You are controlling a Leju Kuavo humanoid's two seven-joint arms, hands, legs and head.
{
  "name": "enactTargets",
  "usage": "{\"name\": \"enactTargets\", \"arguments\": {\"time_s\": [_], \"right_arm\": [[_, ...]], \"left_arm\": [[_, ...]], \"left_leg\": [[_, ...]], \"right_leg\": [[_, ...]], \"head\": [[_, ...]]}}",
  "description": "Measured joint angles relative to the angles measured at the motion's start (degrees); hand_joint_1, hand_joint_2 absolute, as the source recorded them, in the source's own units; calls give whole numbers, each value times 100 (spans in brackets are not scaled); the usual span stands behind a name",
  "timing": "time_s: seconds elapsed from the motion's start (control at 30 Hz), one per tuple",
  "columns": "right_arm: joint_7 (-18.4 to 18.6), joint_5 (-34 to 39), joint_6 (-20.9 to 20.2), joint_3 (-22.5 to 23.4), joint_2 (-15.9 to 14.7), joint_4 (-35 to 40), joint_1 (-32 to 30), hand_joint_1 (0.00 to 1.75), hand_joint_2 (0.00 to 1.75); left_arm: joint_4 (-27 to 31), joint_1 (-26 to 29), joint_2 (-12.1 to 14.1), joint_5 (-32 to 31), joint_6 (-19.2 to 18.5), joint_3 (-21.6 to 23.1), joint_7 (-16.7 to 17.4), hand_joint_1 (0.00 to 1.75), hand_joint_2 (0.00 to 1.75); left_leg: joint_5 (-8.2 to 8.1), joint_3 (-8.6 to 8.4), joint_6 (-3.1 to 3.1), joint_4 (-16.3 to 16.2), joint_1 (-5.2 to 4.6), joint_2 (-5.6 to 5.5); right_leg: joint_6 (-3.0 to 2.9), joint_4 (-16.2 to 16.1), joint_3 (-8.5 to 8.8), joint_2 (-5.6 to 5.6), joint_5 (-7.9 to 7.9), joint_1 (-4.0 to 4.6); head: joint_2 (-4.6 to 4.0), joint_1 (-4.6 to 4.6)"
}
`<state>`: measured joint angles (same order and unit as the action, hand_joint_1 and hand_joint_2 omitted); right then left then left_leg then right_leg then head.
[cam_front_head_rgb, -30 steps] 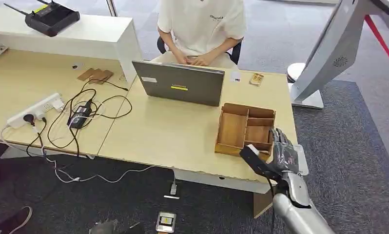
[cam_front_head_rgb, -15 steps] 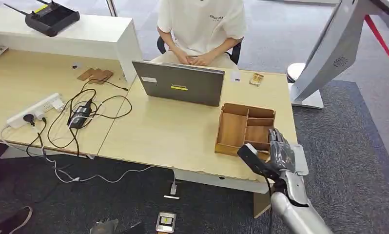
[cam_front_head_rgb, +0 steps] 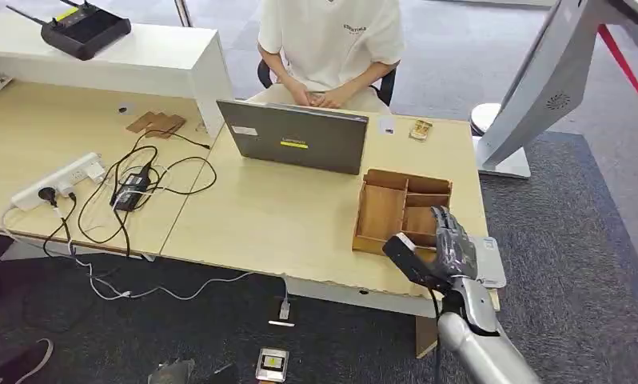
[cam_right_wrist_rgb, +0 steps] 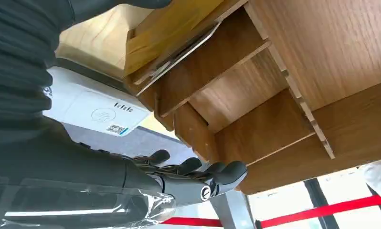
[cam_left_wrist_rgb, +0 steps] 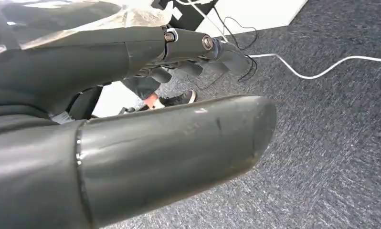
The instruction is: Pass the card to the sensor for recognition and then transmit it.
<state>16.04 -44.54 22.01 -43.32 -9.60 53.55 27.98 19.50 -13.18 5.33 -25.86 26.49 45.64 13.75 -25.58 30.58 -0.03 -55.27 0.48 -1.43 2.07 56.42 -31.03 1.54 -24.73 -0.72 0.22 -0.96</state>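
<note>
My right hand (cam_front_head_rgb: 442,250) hovers over the near right corner of the wooden divided box (cam_front_head_rgb: 360,218), fingers spread and holding nothing. In the right wrist view, a thin pale card (cam_right_wrist_rgb: 186,49) leans inside an end compartment of the box (cam_right_wrist_rgb: 322,47), between my thumb and my fingers (cam_right_wrist_rgb: 198,174), and nothing touches it. The white flat sensor (cam_front_head_rgb: 492,264) lies on the table's right edge just beside this hand; its printed logo faces the wrist camera (cam_right_wrist_rgb: 95,107). My left hand (cam_left_wrist_rgb: 131,95) hangs over grey carpet, fingers extended and holding nothing.
A person (cam_front_head_rgb: 332,40) sits behind an open laptop (cam_front_head_rgb: 293,138) at the far side of the table. A power strip with tangled cables (cam_front_head_rgb: 100,180) lies to the left. A white kiosk stand (cam_front_head_rgb: 540,80) rises at the right. Small items (cam_front_head_rgb: 420,129) sit at the far edge.
My right hand has shifted a little left and forward, further over the wooden box's near right corner. The person and the things on the table have not moved.
</note>
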Motion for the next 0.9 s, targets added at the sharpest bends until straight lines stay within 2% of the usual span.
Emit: {"name": "enactTargets", "arguments": {"time_s": [0.17,0.2,0.23,0.77,0.9], "right_arm": [[0,68,-4,-13,2,-42,19,2,175],[0,92,-4,-15,0,-57,23,162,175],[-2,125,-7,-15,0,-61,23,175,175],[-77,339,-24,-17,-13,-138,55,175,175],[-79,365,-9,-17,-13,-142,67,161,175]], "left_arm": [[0,0,0,2,2,0,0,0,0],[0,0,0,4,2,0,0,0,0],[0,1,0,4,2,0,0,0,0],[0,-5,0,-15,-17,0,0,0,0],[0,-18,-2,-17,-17,0,2,0,0]], "left_leg": [[0,0,0,0,0,0],[0,0,0,0,0,0],[0,0,0,0,0,0],[0,-1,0,0,0,0],[0,-1,0,0,0,0]], "right_leg": [[0,1,0,0,0,0],[0,1,0,0,0,0],[0,1,0,0,0,0],[0,0,0,0,0,0],[0,0,0,0,0,0]], "head": [[0,0],[0,0],[0,-2],[0,0],[0,0]]}}
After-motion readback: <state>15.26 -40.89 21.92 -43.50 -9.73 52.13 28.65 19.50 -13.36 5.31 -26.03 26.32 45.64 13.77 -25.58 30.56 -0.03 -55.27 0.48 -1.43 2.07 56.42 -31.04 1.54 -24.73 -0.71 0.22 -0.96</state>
